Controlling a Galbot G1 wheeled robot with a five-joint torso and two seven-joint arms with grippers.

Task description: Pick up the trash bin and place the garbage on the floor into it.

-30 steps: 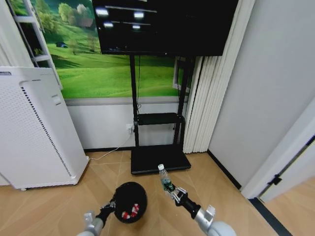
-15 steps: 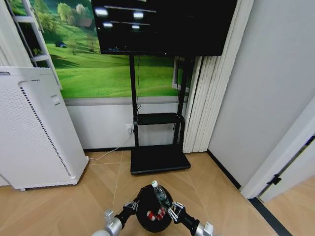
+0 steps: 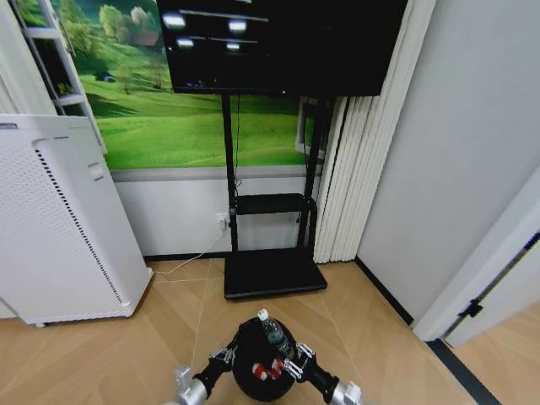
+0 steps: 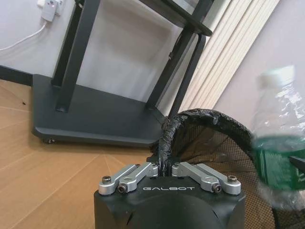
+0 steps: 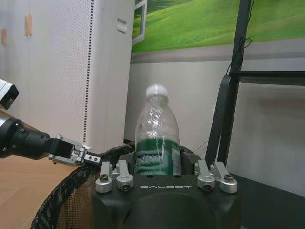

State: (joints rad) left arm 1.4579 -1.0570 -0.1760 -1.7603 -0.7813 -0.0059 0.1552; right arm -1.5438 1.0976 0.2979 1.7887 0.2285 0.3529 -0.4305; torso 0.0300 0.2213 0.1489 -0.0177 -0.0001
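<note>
Low before the robot, the left gripper (image 3: 228, 355) pinches the rim of the trash bin (image 3: 257, 371), where red-and-white garbage (image 3: 268, 369) lies inside, while the right gripper (image 3: 289, 363) releases the clear bottle (image 3: 272, 334) above the bin's opening, with the black stand (image 3: 272, 272) beyond.

Head view high, looking down; both wrist views close on trash bin (image 3: 263, 369).

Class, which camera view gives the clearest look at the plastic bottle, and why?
The right wrist view: the plastic bottle stands upright, whole and close, between the right tool's opening fingers. The left wrist view shows it blurred at the frame edge; the head view shows it small above the trash bin.
</note>
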